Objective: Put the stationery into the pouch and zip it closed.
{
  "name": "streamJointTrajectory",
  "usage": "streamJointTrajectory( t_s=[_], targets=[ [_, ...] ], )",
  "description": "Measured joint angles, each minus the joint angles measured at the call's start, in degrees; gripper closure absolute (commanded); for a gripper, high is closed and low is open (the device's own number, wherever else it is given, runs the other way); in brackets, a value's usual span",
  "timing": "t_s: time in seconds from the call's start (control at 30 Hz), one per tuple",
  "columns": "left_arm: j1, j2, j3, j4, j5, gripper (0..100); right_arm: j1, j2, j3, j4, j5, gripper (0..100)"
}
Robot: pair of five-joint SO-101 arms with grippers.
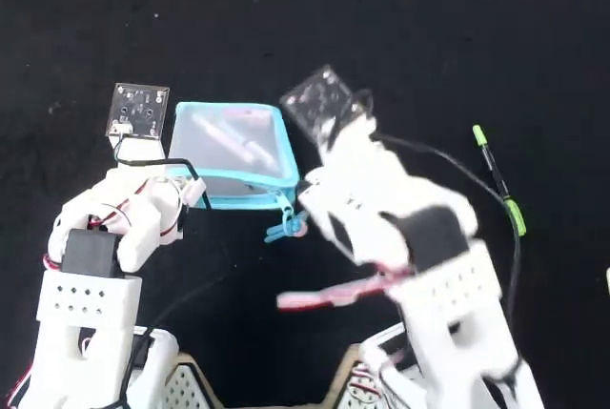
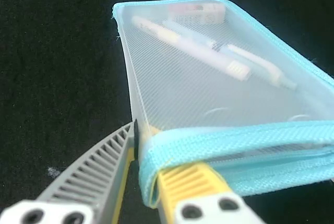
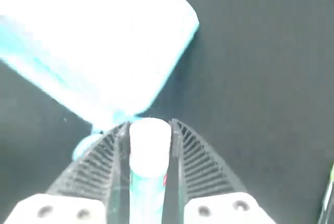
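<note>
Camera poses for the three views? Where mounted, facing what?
High view: fixed above table, looking down on pouch; left arm and right arm show.
Left wrist view: on left arm, looks along left gripper clamping the pouch.
Right wrist view: on right arm, looks along right gripper holding a white-tipped piece.
All share the pouch.

Stationery-filled pouch (image 2: 198,88), corner in left claw (image 2: 142,135)

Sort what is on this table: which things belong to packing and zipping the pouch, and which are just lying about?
Belongs to the job:
mesh pouch
pens inside it
green pen out on the cloth
white-tipped item in the right gripper jaws
left gripper, clamped on the pouch's rim

Just lying about:
black cable
black cloth
</note>
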Motion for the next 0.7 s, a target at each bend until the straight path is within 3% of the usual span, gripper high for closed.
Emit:
streamJointTrajectory(
  t_s=[0.47,0.7],
  targets=[
    [0.0,0.0,0.0,0.0,0.0,97,-16.3,-17.4,17.2,-21.3,0.0,98.7],
    [0.0,0.0,0.0,0.0,0.0,97,-18.6,-32.2,30.9,-37.5,-0.1,98.7]
  ],
)
